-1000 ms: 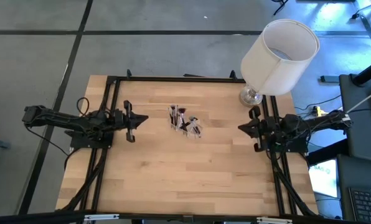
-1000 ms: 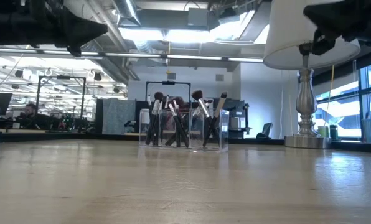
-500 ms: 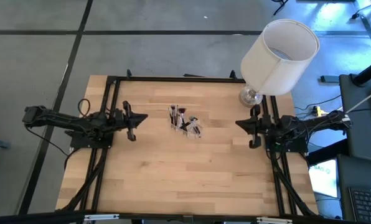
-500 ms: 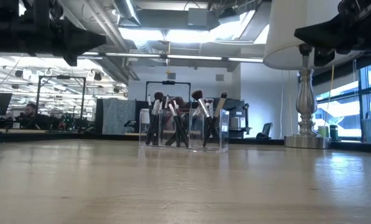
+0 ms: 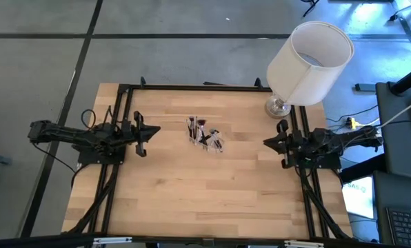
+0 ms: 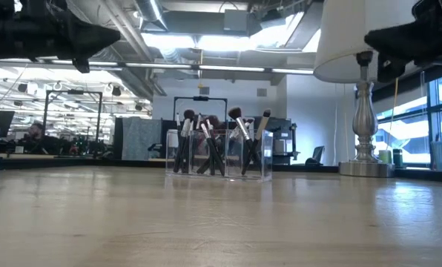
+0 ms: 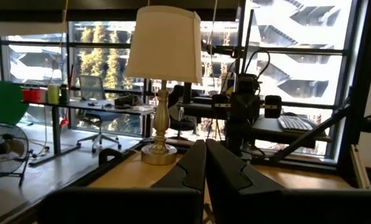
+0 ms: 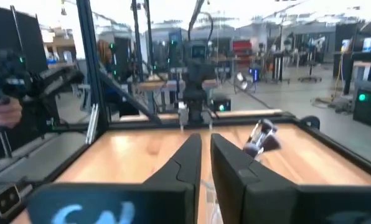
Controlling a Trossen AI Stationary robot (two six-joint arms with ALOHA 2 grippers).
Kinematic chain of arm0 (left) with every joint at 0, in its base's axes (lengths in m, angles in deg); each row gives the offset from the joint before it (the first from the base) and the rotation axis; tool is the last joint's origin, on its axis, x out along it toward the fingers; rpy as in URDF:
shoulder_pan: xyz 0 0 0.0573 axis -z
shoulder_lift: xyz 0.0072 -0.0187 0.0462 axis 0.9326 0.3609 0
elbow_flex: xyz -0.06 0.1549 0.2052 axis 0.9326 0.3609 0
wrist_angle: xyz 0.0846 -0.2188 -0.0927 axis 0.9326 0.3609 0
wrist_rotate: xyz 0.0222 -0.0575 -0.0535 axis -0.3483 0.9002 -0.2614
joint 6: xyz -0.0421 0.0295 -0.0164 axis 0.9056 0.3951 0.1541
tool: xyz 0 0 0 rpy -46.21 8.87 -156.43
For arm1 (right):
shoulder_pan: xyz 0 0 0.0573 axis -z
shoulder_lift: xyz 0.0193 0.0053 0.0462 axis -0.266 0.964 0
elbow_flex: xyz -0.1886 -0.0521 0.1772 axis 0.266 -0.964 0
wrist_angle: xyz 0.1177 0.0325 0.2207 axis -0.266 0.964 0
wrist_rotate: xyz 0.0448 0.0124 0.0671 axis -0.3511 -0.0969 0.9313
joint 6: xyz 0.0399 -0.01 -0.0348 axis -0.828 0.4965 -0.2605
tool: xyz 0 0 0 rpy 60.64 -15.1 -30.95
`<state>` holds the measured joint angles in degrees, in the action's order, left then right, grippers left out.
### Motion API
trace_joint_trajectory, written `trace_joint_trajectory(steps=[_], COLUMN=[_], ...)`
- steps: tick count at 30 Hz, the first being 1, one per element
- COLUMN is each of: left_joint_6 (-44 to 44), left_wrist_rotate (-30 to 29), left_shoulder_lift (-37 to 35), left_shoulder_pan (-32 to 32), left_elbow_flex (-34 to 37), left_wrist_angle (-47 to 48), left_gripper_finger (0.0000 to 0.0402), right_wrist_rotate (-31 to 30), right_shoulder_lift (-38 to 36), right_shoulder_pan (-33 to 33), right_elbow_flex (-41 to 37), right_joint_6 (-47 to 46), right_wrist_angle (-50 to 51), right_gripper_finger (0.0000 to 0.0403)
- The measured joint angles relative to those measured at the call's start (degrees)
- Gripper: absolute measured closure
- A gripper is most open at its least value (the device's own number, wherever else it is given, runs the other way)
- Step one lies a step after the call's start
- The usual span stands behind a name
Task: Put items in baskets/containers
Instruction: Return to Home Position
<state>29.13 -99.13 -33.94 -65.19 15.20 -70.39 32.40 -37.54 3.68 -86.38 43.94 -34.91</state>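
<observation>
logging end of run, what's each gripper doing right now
Left gripper: closed, holding nothing, above the table's left side.
Right gripper: closed, holding nothing, above its right side.

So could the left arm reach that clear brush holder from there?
Probably yes: only bare table lies between the left end effector and the clear brush holder, nothing blocking.

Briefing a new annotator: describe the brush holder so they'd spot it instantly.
Start at the wooden table, with the white lamp at one corner. Near the table's middle stands a small clear organizer. It's the only transparent thing there, packed with dark-handled makeup brushes standing bristles-up.
</observation>
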Motion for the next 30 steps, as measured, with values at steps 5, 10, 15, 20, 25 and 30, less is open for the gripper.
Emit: trace_joint_trajectory(steps=[5, 10, 15, 20, 25, 30], left_joint_6=[-0.65, -0.99, 0.05, -1.99, -3.28, -3.63], left_wrist_rotate=[-1.10, -1.80, -4.12, -3.61, -4.13, -2.69], left_shoulder_lift=[-5.24, -11.70, -16.82, -17.03, -17.04, -16.21], left_shoulder_pan=[0.00, 0.00, -0.02, 0.07, 0.04, 0.01], left_elbow_flex=[0.00, -0.02, -0.02, -1.20, -0.34, -0.04], left_wrist_angle=[4.14, 12.79, 20.53, 23.76, 28.04, 27.23], left_gripper_finger=[0.0395, 0.0399, 0.0394, 0.0398, 0.0398, 0.0395], right_wrist_rotate=[-0.10, -0.49, -0.49, -0.51, 1.37, 1.31], right_shoulder_lift=[-4.59, -4.57, -4.56, -4.48, -4.02, -4.03], right_shoulder_pan=[0.00, 0.00, 0.00, 0.02, 0.00, 0.00], right_elbow_flex=[-0.27, -0.03, 0.21, -1.26, -2.74, -2.70], right_joint_6=[-0.10, -1.21, -2.04, -1.20, -1.56, -0.98], right_wrist_angle=[2.89, 9.67, 9.25, 10.60, 5.78, 6.06], right_gripper_finger=[0.0366, 0.0366, 0.0366, 0.0366, 0.0366, 0.0366])
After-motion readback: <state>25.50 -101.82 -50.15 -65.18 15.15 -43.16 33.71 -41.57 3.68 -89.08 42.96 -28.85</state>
